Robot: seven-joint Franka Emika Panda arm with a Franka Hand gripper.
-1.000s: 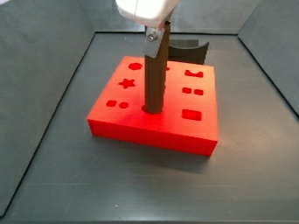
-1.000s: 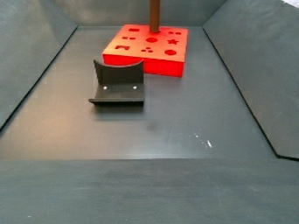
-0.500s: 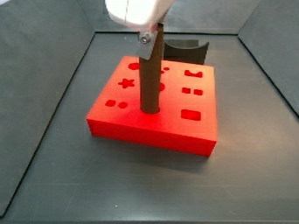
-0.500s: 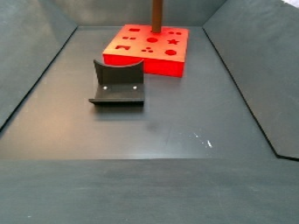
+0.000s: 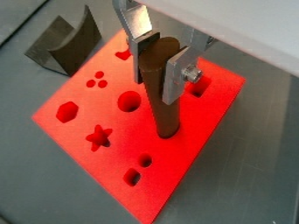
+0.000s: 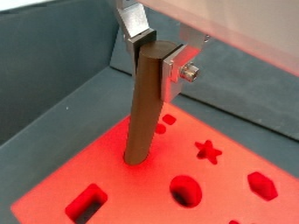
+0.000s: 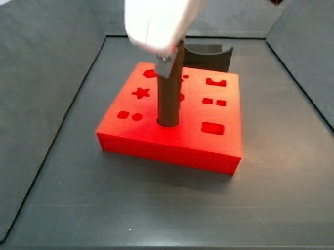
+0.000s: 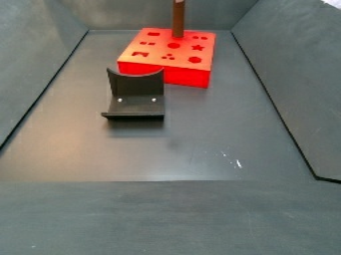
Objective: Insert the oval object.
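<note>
The oval object is a long brown peg standing upright on the red block. Its lower end sits in a hole of the block in both wrist views and in a side view. My gripper is shut on the peg's top end, with one silver finger on each side. The gripper and the peg also show in a wrist view over the red block. In a side view the gripper hangs over the block. In a side view only the peg shows above the block.
The dark fixture stands right behind the red block, and it shows nearer the camera in a side view and beside the block in a wrist view. Grey walls ring the dark floor.
My gripper has moved straight down with the peg. The peg stands lower over the block and its lower end has gone deeper into the hole.
</note>
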